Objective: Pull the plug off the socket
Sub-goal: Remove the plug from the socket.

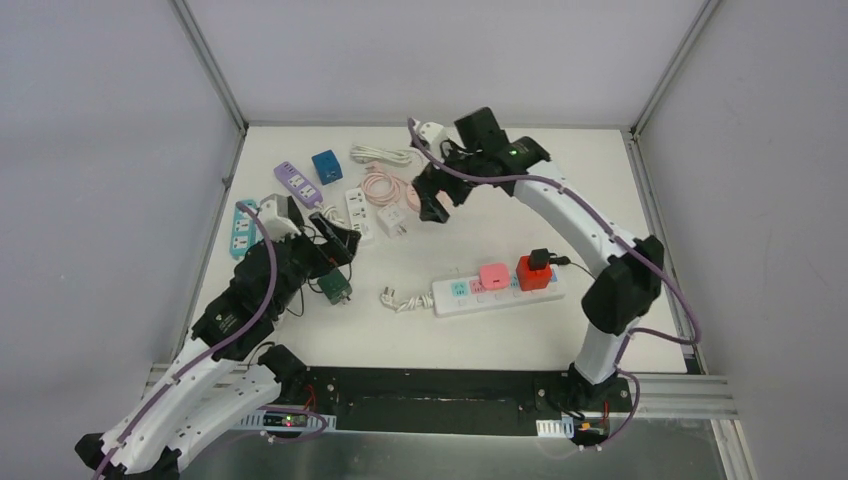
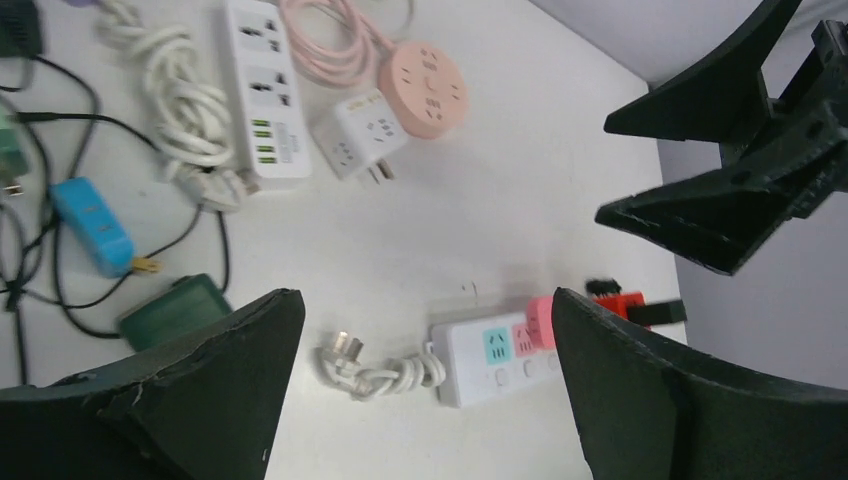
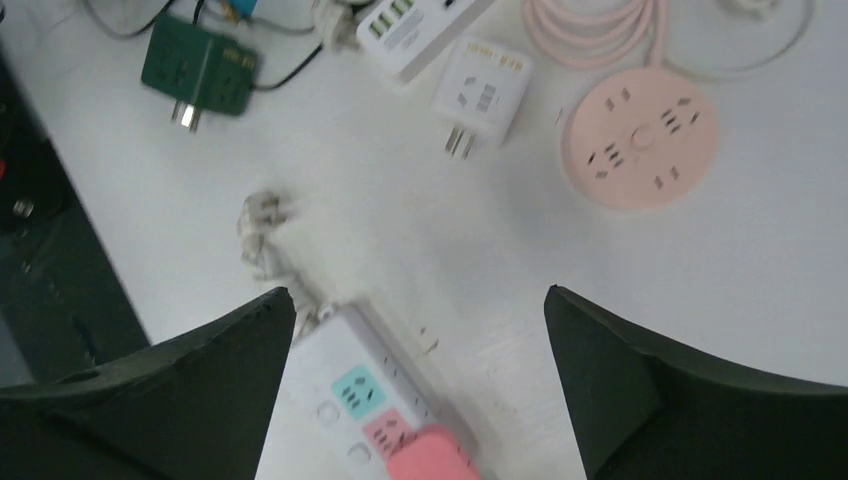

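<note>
Red plug [image 1: 533,273] apparently seated in white socket [image 1: 445,298]

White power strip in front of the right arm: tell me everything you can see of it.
The white power strip looks plastic and lies flat on the table, running left to right. A teal socket face near its left end is free. A pink adapter and a red adapter are plugged in, a black plug atop the red. Its white cord is bundled at the left end.
</note>
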`<state>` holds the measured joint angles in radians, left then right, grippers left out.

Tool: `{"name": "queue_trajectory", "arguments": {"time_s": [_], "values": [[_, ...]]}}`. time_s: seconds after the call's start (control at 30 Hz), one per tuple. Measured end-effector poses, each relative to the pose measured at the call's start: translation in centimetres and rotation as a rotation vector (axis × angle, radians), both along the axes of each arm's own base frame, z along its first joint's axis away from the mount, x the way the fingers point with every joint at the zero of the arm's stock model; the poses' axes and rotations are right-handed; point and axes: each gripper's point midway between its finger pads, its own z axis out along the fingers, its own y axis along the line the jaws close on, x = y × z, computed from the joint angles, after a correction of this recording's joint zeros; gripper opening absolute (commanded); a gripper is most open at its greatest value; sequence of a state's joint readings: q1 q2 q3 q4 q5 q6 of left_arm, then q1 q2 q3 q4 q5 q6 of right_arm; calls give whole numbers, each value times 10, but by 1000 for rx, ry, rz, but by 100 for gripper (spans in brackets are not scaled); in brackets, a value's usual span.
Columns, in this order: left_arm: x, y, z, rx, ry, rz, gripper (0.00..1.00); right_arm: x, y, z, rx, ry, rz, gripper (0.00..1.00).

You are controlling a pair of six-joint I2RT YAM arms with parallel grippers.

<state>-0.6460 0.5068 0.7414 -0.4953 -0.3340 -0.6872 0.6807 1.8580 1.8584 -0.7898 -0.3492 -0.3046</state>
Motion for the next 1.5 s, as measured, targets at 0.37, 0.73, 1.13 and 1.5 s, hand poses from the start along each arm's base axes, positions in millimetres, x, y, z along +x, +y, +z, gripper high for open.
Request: {"name": "queue_trajectory", "arguments": {"time_s": [0.37,0.73,1.13,1.5], "values": [[13,-105,-54,-3,214,-407,91,-63,-152,-11,83,265,-13,97],[30,-174,-104,-93,359,-627,90,-99,-231,-9,250,237,-291,93],[56,-241,-159,-106,460,-822,85,-114,-276,-27,292,186,-504,89],[51,-308,-193,-176,524,-1039,74,-113,-288,-39,324,192,-561,87]]}}
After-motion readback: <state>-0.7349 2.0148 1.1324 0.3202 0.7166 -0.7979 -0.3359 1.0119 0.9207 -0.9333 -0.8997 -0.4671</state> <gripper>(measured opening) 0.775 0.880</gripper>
